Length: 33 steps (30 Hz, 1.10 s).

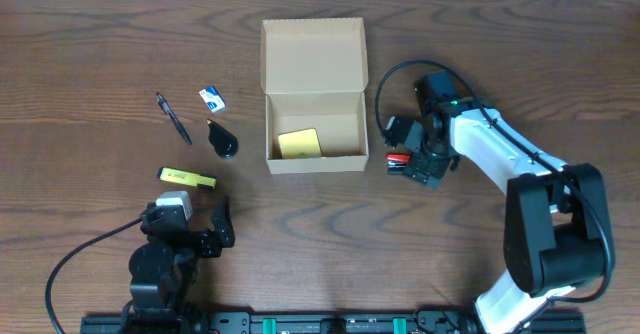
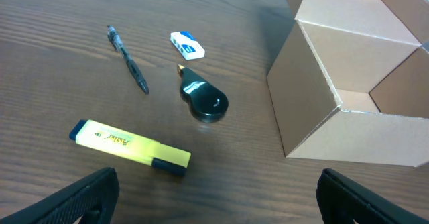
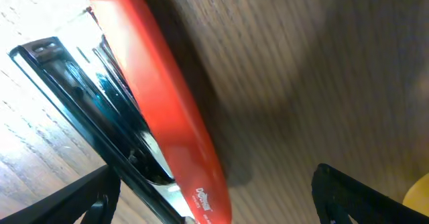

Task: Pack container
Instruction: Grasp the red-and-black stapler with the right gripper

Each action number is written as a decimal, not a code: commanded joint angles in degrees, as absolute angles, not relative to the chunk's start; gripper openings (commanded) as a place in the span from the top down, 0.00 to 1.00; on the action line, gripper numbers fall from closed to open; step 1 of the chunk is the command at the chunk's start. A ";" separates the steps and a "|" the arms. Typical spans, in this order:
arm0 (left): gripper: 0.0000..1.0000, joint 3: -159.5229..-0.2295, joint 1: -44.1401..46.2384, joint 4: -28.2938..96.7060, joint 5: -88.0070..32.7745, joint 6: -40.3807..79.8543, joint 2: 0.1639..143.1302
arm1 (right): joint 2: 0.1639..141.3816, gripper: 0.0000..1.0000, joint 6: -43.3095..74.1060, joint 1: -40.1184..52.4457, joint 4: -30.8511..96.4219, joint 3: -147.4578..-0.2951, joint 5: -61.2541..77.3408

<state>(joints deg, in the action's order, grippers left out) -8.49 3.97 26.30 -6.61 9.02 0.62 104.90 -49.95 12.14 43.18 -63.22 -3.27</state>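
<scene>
My right tool [image 3: 213, 187] has its jaws wide apart, clamped on nothing. A red stapler [image 3: 161, 110] lies on its side between them, nearer the left-hand finger in the wrist view. I cannot tell whether either finger touches it. Overhead, this pair sits just right of centre, beside the container [image 1: 315, 163].

My left tool [image 2: 214, 197] is also spread wide and empty, low at the bottom left of the overhead frame. A yellow highlighter [image 2: 131, 145] lies on the table [image 1: 100, 44] just ahead of it. Further up are a black teardrop-shaped item [image 2: 204, 102], a pen [image 2: 127, 58] and a small white eraser [image 2: 187, 44].

The container stands open at upper centre, its flap lid [image 1: 313, 54] laid back towards the top edge. A yellow pad [image 1: 298, 142] is already inside, at the lower left.

I judge the box light, with thin walls. It should slide on the wood if I bump it and buckle if I pinch it hard. To steady it I would take a side wall at the rim, near a corner where the card is stiffest. For closing, I would take the flap's free edge and swing it over on its hinge.
</scene>
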 commanded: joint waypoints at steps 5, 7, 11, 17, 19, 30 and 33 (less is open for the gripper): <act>0.05 -7.44 4.21 26.09 -5.78 8.80 0.23 | 105.14 0.09 -50.68 11.81 43.05 -62.76 3.40; 0.05 -7.44 4.21 26.09 -5.78 8.80 0.23 | 105.14 0.10 -50.65 11.81 42.83 -62.48 4.78; 0.05 -7.44 4.21 26.09 -5.78 8.80 0.23 | 105.14 0.11 -50.65 11.68 41.91 -61.12 4.82; 0.05 -7.44 4.21 26.09 -5.78 8.80 0.23 | 105.14 0.14 -50.63 11.70 39.62 -58.70 4.99; 0.05 -7.44 4.21 26.09 -5.78 8.80 0.23 | 105.14 0.23 -50.63 11.70 39.38 -58.70 4.99; 0.05 -7.44 4.21 26.09 -5.78 8.80 0.23 | 105.14 0.67 -49.39 11.70 38.76 -58.70 5.02; 0.05 -7.44 4.21 26.09 -5.78 8.80 0.21 | 105.14 0.76 -48.23 11.70 38.74 -58.70 4.99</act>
